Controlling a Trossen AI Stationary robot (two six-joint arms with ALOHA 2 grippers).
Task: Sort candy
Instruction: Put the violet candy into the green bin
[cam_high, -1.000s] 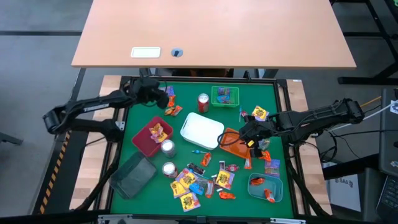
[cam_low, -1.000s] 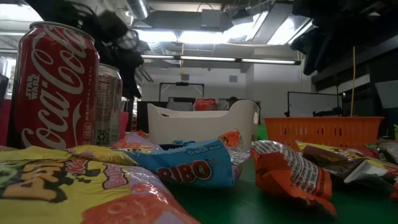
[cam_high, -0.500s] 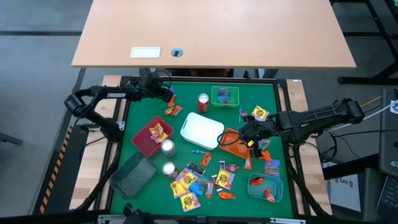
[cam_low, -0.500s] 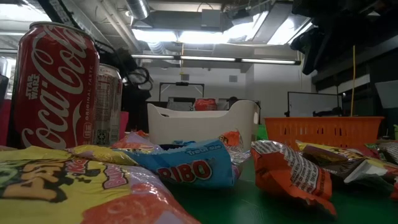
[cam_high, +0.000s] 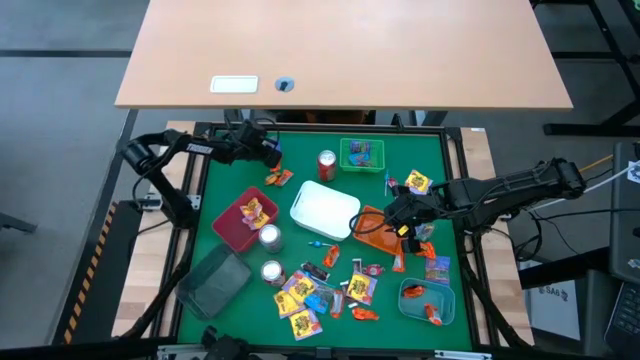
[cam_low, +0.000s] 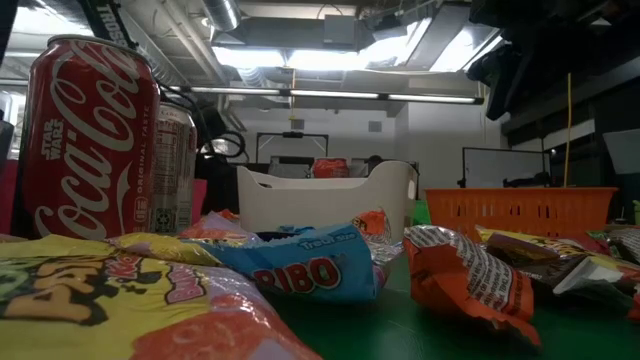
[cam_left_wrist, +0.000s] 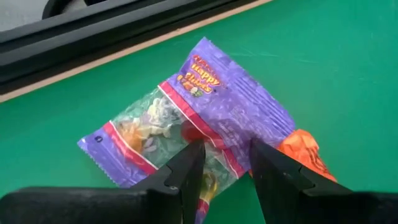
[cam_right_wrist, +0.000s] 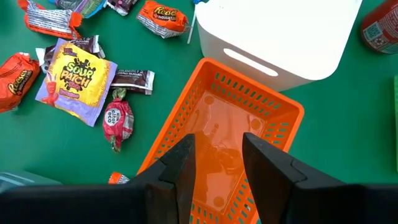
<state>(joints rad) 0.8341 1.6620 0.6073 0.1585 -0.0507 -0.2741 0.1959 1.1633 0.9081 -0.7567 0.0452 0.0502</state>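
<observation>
Both claws (left (cam_left_wrist: 225, 163), right (cam_right_wrist: 217, 152)) parted

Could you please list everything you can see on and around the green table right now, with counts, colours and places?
purple packet: one, far left corner of the mat, under the left end effector
orange wrappers: about three, beside the purple packet
loose candy: many pieces, yellow, orange, purple, dark; near edge of the mat
white tub: one, centre
orange basket: one, right of the tub, no candy seen in it
green basket: one, far side, packets inside
dark red tray: one, left of centre, yellow packet inside
teal tray: one, near right, orange pieces inside
grey tray: one, near left
cans: three, one red, two silver-topped
wooden desk: one, beyond the mat
left end effector: open over the purple packet
right end effector: open over the orange basket
</observation>
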